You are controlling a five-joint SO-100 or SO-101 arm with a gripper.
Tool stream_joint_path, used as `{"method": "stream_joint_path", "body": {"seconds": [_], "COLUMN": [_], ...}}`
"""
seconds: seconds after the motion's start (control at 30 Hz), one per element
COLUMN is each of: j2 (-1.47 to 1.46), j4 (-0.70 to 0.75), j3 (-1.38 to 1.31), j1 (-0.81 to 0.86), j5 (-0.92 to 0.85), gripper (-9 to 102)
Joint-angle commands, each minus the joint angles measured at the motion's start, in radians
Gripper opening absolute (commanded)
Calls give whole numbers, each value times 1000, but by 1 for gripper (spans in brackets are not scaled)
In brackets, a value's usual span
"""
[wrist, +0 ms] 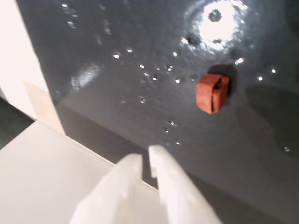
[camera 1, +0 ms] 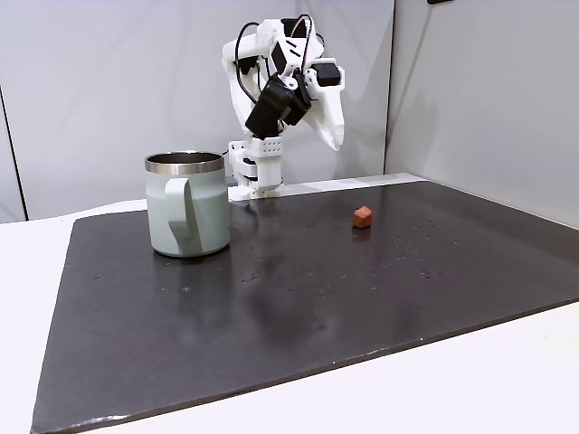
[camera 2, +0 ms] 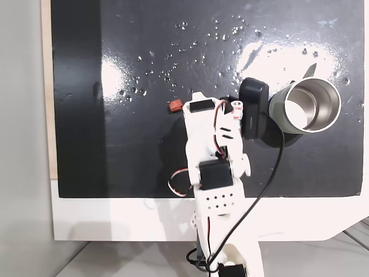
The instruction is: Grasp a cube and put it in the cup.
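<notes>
**Pincer raised above the mat, cube not yet reached**

The dark mat (camera 1: 298,298) spreads well below the pincer and carries everything else, its surface speckled with small shiny spots. Largest on it is the cup (camera 1: 187,206), standing upright and well off to the pincer's side in a fixed view, mouth open and apparently empty, though only a fixed view from above looks into it (camera 2: 304,105). The pincer (wrist: 145,161) hangs high over the mat with nothing between its fingers; they sit nearly pressed together, with only a narrow slit showing in the wrist view. The cube (wrist: 213,93) lies on the mat ahead of the fingertips and off to the right of them in the wrist view, well apart from the cup. From above it peeks out just beside the arm's front end (camera 2: 175,105).

To approach well, the pincer likely needs to swing right until the cube lines up between the fingertips, spread wide before descending, then drop straight so one finger does not knock so small a piece aside. The cube sits flat but is small, so closing slowly should help it seat
</notes>
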Motion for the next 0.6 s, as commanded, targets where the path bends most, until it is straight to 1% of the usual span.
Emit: {"method": "stream_joint_path", "body": {"seconds": [0.0,0.27,0.57], "j2": [-83,-322,-557], "j4": [54,201,304], "j3": [-143,-341,-506], "j1": [-25,-104,-201], "j5": [21,69,72], "gripper": [0,0,0]}}
